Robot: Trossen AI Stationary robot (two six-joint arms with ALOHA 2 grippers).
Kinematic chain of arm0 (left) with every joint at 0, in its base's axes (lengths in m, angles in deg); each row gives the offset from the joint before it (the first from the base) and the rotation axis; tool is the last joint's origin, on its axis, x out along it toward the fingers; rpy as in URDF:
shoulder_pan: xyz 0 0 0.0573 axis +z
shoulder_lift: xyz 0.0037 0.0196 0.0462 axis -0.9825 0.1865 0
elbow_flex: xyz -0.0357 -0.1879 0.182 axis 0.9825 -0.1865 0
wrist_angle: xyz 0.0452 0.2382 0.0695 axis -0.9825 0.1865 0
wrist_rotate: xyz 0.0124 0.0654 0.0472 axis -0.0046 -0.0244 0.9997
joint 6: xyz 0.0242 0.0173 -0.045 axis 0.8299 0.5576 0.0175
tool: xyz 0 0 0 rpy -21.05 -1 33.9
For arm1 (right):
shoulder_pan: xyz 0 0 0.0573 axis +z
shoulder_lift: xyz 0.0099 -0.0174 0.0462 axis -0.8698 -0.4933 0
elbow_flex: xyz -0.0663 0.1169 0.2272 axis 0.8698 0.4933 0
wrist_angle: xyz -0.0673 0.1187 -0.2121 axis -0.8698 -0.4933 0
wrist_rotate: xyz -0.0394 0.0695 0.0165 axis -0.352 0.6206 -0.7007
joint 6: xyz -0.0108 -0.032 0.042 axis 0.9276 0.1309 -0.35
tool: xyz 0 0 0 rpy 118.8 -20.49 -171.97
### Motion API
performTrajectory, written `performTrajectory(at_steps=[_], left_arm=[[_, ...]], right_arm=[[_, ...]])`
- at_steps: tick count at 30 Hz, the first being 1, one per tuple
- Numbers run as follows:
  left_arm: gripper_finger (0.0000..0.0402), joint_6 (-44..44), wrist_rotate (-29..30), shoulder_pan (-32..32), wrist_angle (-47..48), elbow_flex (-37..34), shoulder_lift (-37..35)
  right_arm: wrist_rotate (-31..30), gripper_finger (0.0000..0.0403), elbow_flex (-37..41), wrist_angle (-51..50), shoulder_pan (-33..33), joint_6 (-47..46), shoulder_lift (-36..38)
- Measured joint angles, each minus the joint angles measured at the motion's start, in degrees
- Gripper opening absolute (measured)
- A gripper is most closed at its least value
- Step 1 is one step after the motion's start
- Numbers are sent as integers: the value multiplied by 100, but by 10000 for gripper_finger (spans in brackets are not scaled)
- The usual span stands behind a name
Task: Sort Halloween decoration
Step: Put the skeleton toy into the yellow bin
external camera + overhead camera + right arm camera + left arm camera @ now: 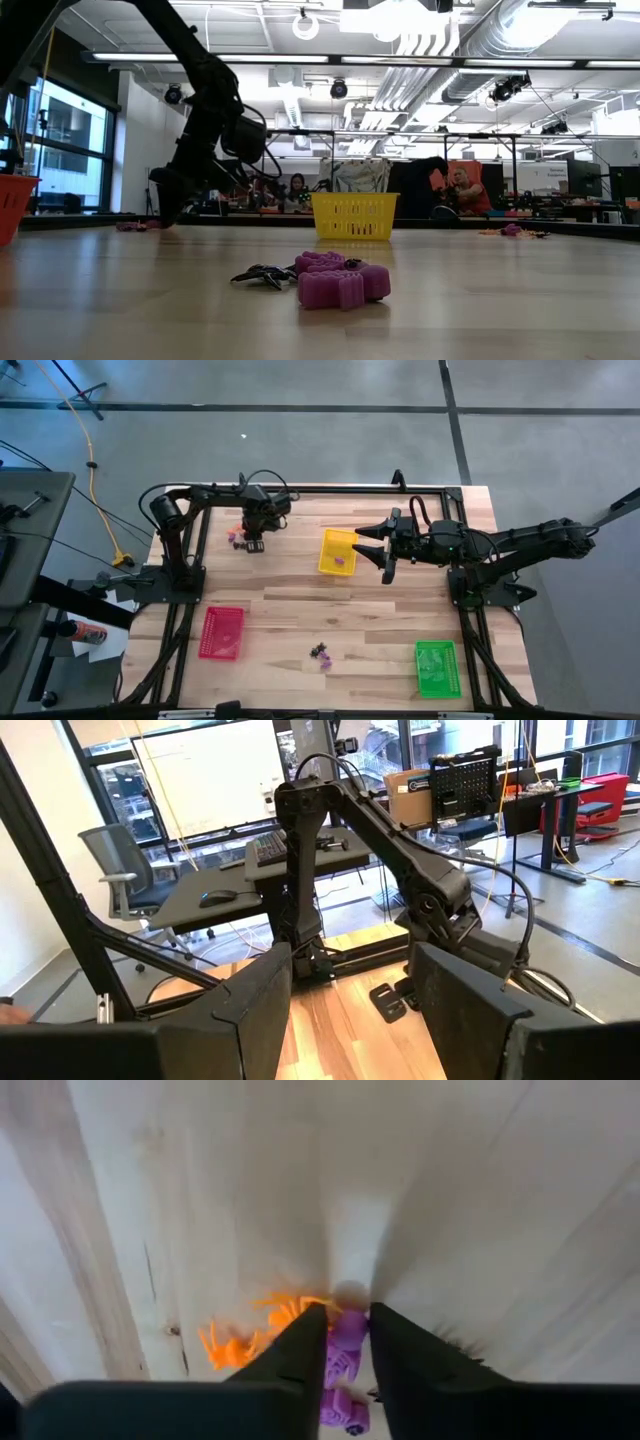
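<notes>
From above, your left gripper (254, 544) is down on the table (300, 600) at the far-left pile of trinkets (236, 536), while your right gripper (372, 550) hangs open beside the yellow tray (336, 550). At table level, a purple trinket (340, 280) lies nearest, apart from both arms. In your left wrist view, the fingers (300, 1355) pinch a purple piece (345, 1342), with orange pieces (250, 1335) just beside.
</notes>
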Motion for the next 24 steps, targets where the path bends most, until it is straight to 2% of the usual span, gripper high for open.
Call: performTrajectory(at_steps=[4,9,19,24], left_arm=[[15,9,248,-18,21,0,-13],[5,-1,326,-16,152,0,-139],[79,-24,149,40,198,0,-402],[123,-1166,-131,297,-12,0,-402]], right_arm=[[0,204,0,-1,0,2,0],[0,204,0,-1,-2,2,0],[0,204,0,-86,0,2,0],[0,204,0,-177,0,-86,0]])
